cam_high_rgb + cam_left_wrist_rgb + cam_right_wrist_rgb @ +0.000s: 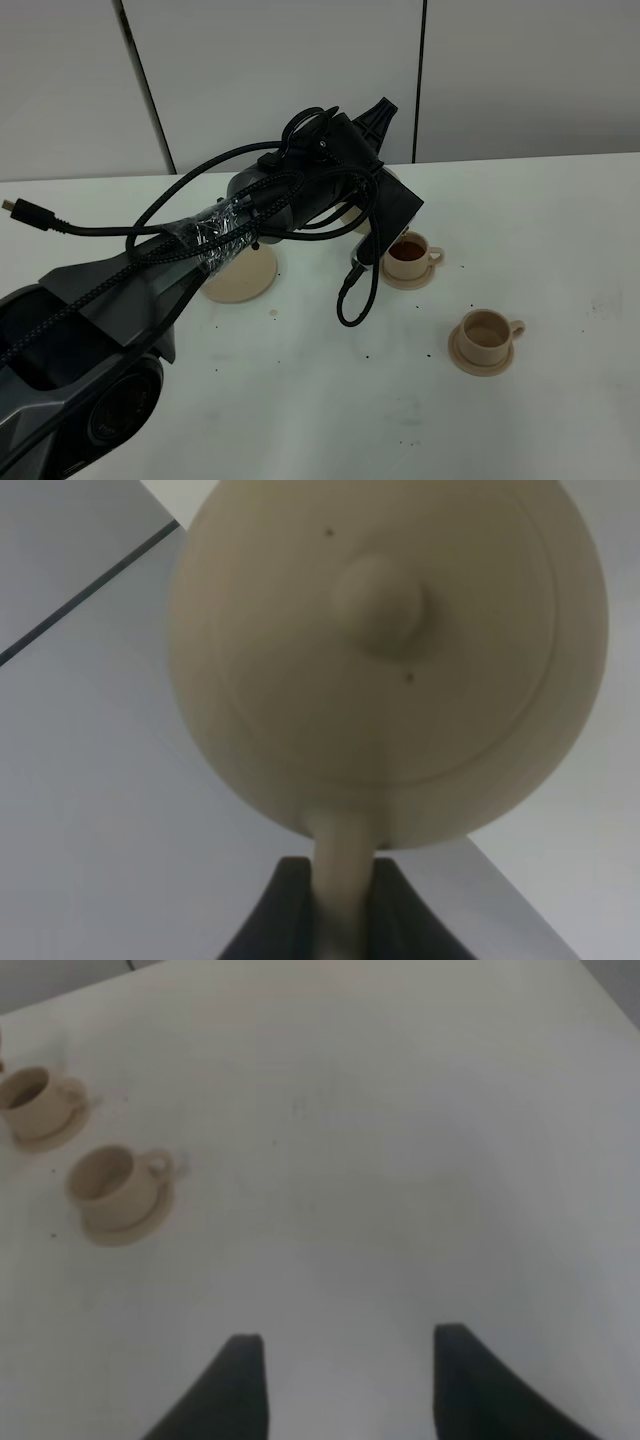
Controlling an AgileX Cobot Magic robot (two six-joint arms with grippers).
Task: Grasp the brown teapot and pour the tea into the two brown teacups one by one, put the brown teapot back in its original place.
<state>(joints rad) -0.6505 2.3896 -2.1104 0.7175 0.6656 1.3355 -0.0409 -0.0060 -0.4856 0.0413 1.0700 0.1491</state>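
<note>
A white desk (560,230) stands in front of plain white wall panels (300,70). On it there are two teacups, two small saucers, one big saucer and one teapot. There are two pincers.

The left arm (120,290) is long and dark, with black cables (200,200) looped all over it. In the high view the arm and cables cover most of the teapot and the edge of the big saucer (240,280). Tiny dark specks (368,355) dot the desk.

The left pincer (343,870) is squeezed tight on the thin handle (340,835) of the teapot (390,660). The round pot with its knob lid sits right in front of this pincer, off the desk.

One teacup (408,255) is just below and beside the left pincer. It has brown tea in it. The other teacup (487,335) is farther from that pincer and looks pale inside. Each stands on its own small saucer. The big saucer lies back along the arm, behind the pincer, with nothing on it.

The right pincer (347,1338) is spread wide with nothing in it. Both teacups are well apart from it.
</note>
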